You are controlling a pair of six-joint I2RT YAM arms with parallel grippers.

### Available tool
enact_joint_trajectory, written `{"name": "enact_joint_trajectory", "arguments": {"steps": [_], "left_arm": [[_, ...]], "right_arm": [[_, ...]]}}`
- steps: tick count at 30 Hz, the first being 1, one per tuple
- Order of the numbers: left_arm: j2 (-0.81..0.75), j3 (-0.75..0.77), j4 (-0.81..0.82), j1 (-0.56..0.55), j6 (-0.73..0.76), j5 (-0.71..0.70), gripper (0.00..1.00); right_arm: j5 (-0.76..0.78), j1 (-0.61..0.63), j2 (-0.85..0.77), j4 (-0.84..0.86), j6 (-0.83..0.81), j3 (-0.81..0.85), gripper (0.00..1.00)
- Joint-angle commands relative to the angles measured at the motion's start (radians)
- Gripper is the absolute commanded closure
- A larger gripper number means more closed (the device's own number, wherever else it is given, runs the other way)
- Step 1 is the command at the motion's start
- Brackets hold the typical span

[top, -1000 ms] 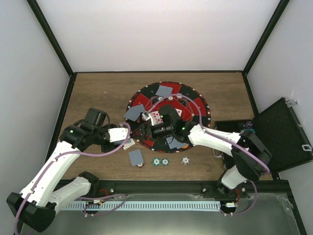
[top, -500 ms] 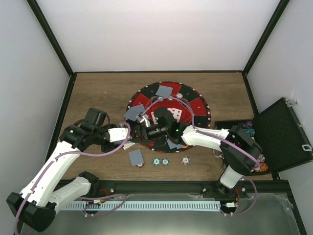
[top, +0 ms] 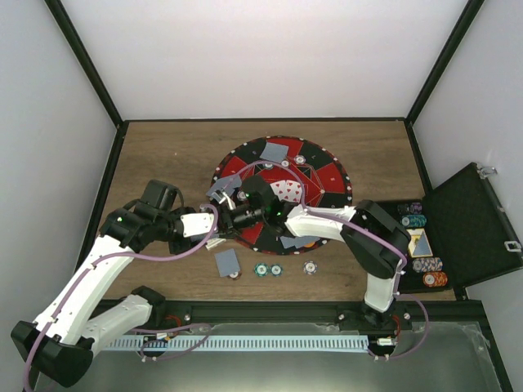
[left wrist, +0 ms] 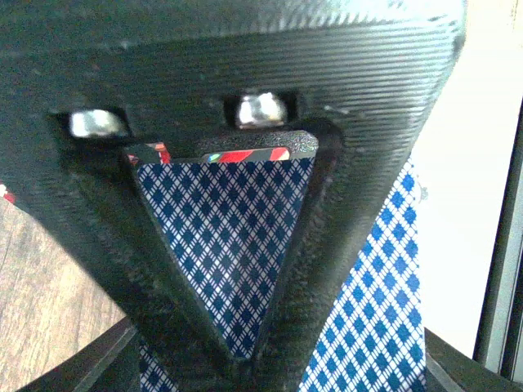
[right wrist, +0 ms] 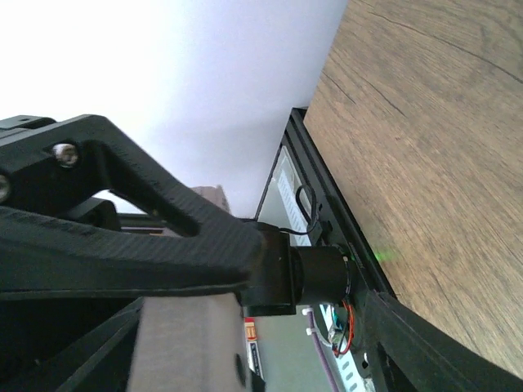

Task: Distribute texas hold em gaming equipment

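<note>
The left arm [top: 90, 278] rises from the near edge of the table [top: 163, 155] with its elbow folded toward the left edge and the left gripper [top: 216, 238] clamped on playing cards [left wrist: 229, 229], while the right arm [top: 327, 224] stretches low and leftward, the right gripper [top: 233, 200] close by with fingers apart.

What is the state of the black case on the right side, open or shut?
Open. The black case has its lid swung back to the right, and poker chips show inside it.

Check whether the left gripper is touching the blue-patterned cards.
Touching. The left wrist view shows the left gripper shut on the blue diamond-backed cards, which sit clamped flat between its jaws.
</note>
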Motion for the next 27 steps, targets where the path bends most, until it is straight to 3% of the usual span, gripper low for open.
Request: {"name": "enact_joint_trajectory", "arguments": {"steps": [1, 21, 27], "left_arm": [[-0.017, 0.024, 0.007, 0.002, -0.002, 0.016, 0.95], [-0.013, 0.029, 0.008, 0.002, 0.001, 0.015, 0.95], [-0.013, 0.021, 0.013, 0.002, 0.0, 0.018, 0.95]], "right_arm": [[-0.021, -0.007, 0.007, -0.007, -0.007, 0.015, 0.35], [0.018, -0.094, -0.125, -0.143, -0.097, -0.101, 0.54], [0.023, -0.103, -0.168, -0.174, -0.107, -0.097, 0.68]]}}
